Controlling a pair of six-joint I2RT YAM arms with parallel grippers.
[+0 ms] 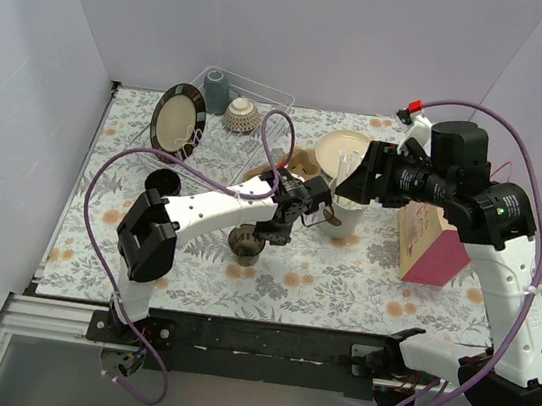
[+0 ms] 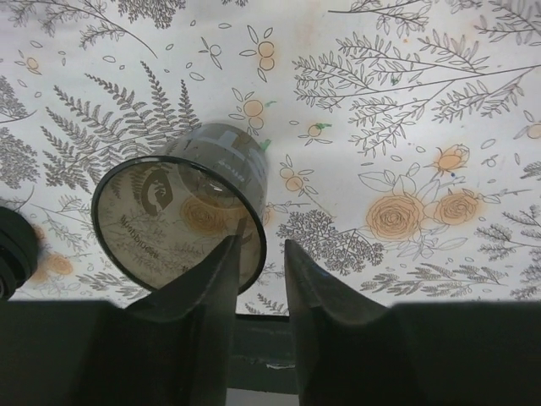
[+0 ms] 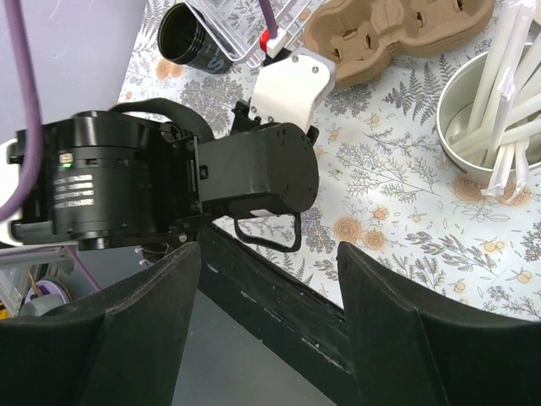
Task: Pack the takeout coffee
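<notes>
We see the left claw (image 2: 259,244) narrowly parted at the rim of a smoky plastic takeout cup (image 2: 169,220), upright on the desk (image 2: 406,110), grip unclear, right claw (image 3: 266,252) wide open, empty, beside the straw cup (image 3: 461,93)

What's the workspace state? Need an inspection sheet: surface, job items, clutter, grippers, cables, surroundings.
Surface: floral cloth, flat; no spill seen.
Job's things: one smoky see-through cup near the cardboard carrier; lid unclear. Visible carrier slots empty.
Clutter: black round item, bowl of wrapped straws, dish rack holding plate, grey cup and patterned bowl; pink-sided box.
Grippers: left gripper at the smoky cup's rim, fingers close together, grasp unclear; right gripper open, empty.
Cables: purple cables loop over both arms; no snag seen.
Surroundings: white walls on three sides; container with utensils beyond the table.
</notes>
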